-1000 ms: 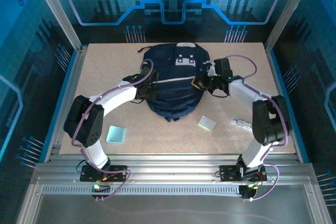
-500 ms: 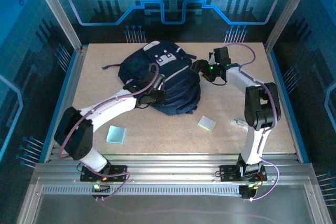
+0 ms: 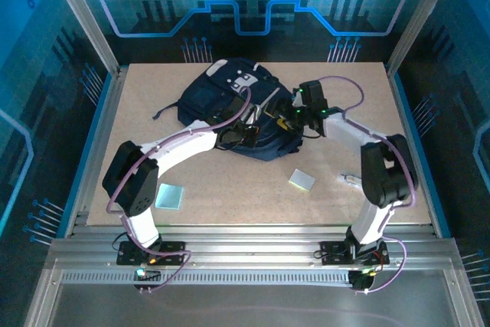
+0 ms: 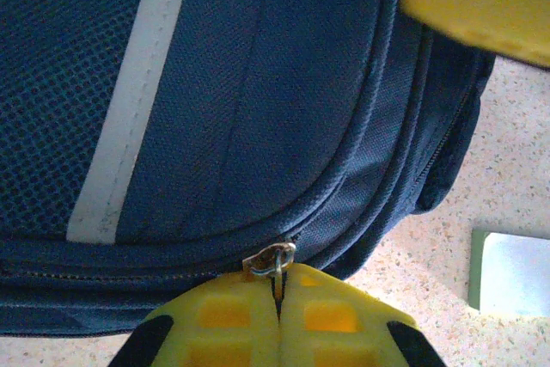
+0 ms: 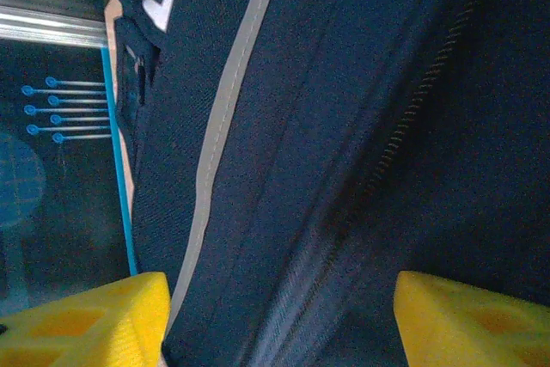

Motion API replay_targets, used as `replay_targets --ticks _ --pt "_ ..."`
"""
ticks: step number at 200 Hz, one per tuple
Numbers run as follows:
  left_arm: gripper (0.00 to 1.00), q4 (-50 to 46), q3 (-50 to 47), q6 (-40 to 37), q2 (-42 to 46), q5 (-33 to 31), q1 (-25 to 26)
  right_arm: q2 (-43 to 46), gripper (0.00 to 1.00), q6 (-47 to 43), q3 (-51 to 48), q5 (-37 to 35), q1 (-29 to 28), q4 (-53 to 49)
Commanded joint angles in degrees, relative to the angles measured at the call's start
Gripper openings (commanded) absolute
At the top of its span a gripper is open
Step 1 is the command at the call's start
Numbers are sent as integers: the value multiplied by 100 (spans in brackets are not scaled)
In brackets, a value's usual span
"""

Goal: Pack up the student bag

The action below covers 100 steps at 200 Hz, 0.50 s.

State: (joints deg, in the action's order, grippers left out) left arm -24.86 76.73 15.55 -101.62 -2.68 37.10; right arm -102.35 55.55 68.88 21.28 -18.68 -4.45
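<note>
Progress: early. Student bag [image 3: 230, 105] lies far-centre on the table [image 3: 138, 158] with no opening visible. Two pale pads [image 3: 170, 195] [image 3: 302, 180] and a small item [image 3: 350, 179] sit loose nearer the arms, unpacked. Left gripper [image 4: 278, 285] is pinched together on the zipper pull [image 4: 275, 257] at the bag's near edge. Right gripper [image 5: 279, 307] has its jaws apart, straddling fabric on the bag's right side.

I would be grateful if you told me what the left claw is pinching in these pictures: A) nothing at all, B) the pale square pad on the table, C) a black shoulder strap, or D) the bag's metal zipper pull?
D: in the left wrist view, the left claw is shut on the small metal zipper pull at the edge of the student bag.
</note>
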Motion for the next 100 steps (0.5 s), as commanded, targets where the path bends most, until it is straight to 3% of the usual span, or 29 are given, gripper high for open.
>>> replay_targets --ticks 1,4,11,31,68,100 --pt "0 117 -139 -328 292 428 176 -484 52 302 334 -81 -156 458" --pt "0 122 -170 -333 303 397 173 -538 43 334 365 -120 -167 470" --pt "0 127 -240 -350 330 307 169 -602 30 374 388 -173 -170 492" --pt "0 183 -400 -425 384 11 158 -657 0 365 332 -363 -139 553" --pt "0 -117 -587 -304 397 -958 -179 -456 0 43 229 -356 61 396" --pt "0 -249 -1040 51 599 -1154 -1017 -357 0 -400 390 -264 222 -100"
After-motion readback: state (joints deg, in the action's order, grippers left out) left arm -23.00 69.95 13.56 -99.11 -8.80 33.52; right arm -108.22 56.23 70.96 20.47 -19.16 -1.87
